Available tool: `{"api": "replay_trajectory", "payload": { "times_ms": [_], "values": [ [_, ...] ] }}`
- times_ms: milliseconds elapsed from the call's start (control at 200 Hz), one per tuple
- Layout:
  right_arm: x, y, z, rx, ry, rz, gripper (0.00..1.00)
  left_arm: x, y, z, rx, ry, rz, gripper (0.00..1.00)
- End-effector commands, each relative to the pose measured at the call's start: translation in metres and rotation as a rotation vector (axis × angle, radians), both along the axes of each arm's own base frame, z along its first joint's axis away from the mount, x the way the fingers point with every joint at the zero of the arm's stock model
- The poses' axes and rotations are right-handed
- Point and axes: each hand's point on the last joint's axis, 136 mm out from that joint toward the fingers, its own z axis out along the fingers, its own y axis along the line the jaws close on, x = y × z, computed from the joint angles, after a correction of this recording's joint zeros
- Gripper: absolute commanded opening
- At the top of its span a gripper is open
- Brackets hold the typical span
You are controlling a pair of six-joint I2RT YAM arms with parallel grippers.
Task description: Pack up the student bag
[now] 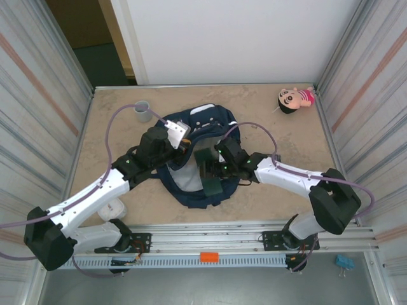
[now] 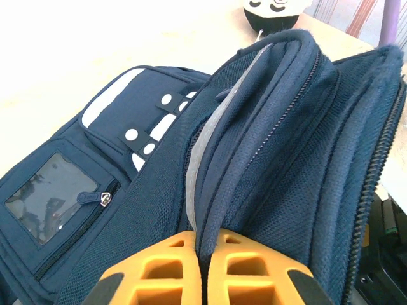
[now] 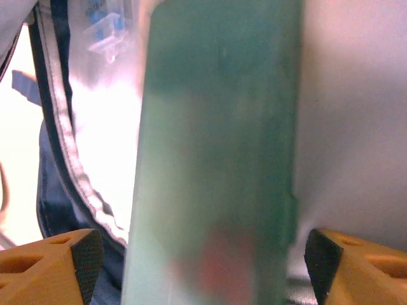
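Observation:
The student bag (image 1: 198, 118), navy with white patches, lies open in the middle of the table, its grey lining (image 1: 184, 181) showing. My left gripper (image 1: 183, 142) is shut on a navy edge of the bag's opening (image 2: 219, 190); the orange fingers (image 2: 159, 267) pinch the fabric at the left gripper's tips (image 2: 205, 238). My right gripper (image 1: 215, 166) is over the opening with a flat dark green item (image 1: 210, 181) between its jaws. In the right wrist view the green item (image 3: 216, 159) is blurred, and the right gripper (image 3: 203, 254) stands wide with a thin gap on each side.
A grey cup (image 1: 142, 112) stands at the back left. A doll with a black head (image 1: 294, 99) lies at the back right. A white object (image 1: 113, 210) rests near the left arm. Striped curtains close both sides.

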Motion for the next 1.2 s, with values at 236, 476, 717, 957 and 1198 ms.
{"api": "replay_trajectory", "payload": {
  "times_ms": [236,476,717,957,1198],
  "values": [
    [-0.034,-0.019,0.016,-0.255,-0.166,-0.005,0.86,0.004,0.003,0.05,-0.112,-0.119,0.016,0.0],
    [-0.063,-0.004,-0.001,-0.342,-0.251,0.108,0.86,0.004,0.002,0.047,-0.116,-0.108,0.011,0.0],
    [-0.059,-0.002,-0.021,-0.414,-0.259,0.121,0.87,0.002,0.003,0.047,-0.122,-0.105,0.013,0.0],
    [-0.061,0.0,-0.026,-0.386,-0.287,0.124,0.7,0.002,0.004,0.046,-0.12,-0.105,0.017,0.0],
    [-0.036,0.024,0.005,-0.242,-0.488,0.072,0.59,0.0,0.002,0.054,-0.143,-0.115,0.006,0.0]
  ]
}}
